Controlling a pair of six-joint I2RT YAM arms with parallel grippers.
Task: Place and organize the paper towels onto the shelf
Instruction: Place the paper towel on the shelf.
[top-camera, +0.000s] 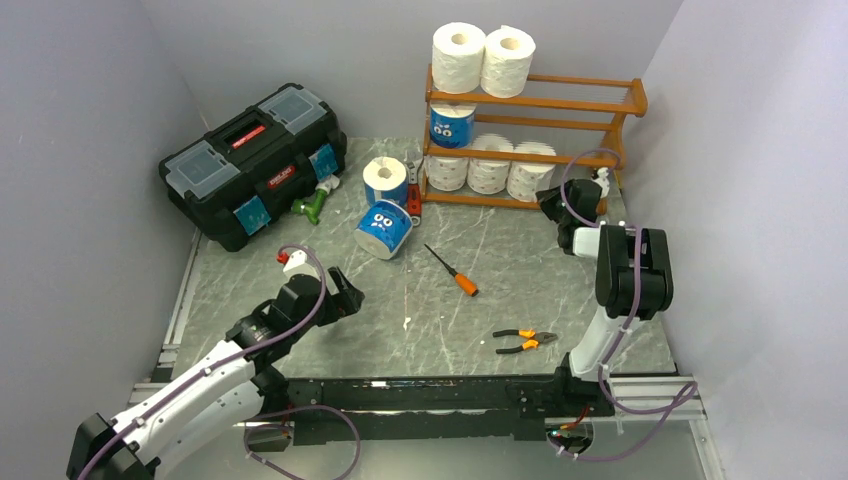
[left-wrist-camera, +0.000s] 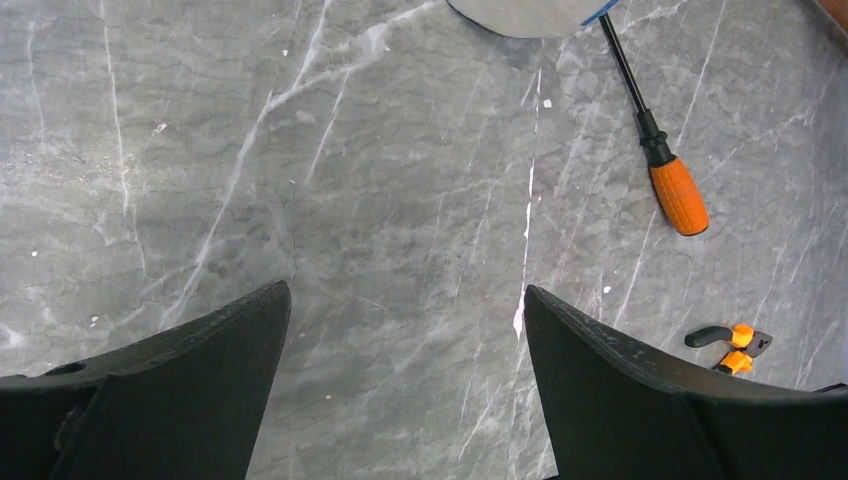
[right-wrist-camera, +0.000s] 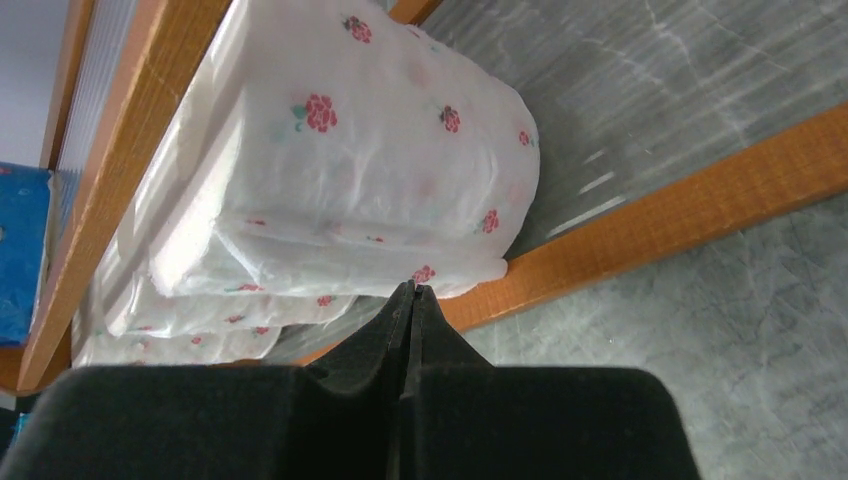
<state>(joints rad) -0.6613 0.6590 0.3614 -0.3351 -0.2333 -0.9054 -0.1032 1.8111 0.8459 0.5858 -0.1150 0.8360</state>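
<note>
The shelf (top-camera: 575, 102) stands at the back right. Two white paper towels (top-camera: 458, 55) sit on its top tier, one blue-wrapped roll (top-camera: 452, 126) on the middle tier, and three white rolls (top-camera: 489, 174) on the bottom tier. Two more blue-wrapped rolls are on the table, one upright (top-camera: 385, 181) and one tipped over (top-camera: 383, 229). My right gripper (top-camera: 550, 198) is shut and empty, its tips (right-wrist-camera: 412, 290) at the flower-printed white roll (right-wrist-camera: 370, 170) on the bottom tier. My left gripper (top-camera: 345, 296) hangs open over bare table (left-wrist-camera: 407, 290), below the tipped roll's edge (left-wrist-camera: 530, 12).
A black toolbox (top-camera: 255, 160) sits at the back left with a green object (top-camera: 312, 206) beside it. An orange-handled screwdriver (top-camera: 455, 274) (left-wrist-camera: 678, 195) and pliers (top-camera: 524, 341) (left-wrist-camera: 733, 340) lie on the marble table. Grey walls close in on both sides.
</note>
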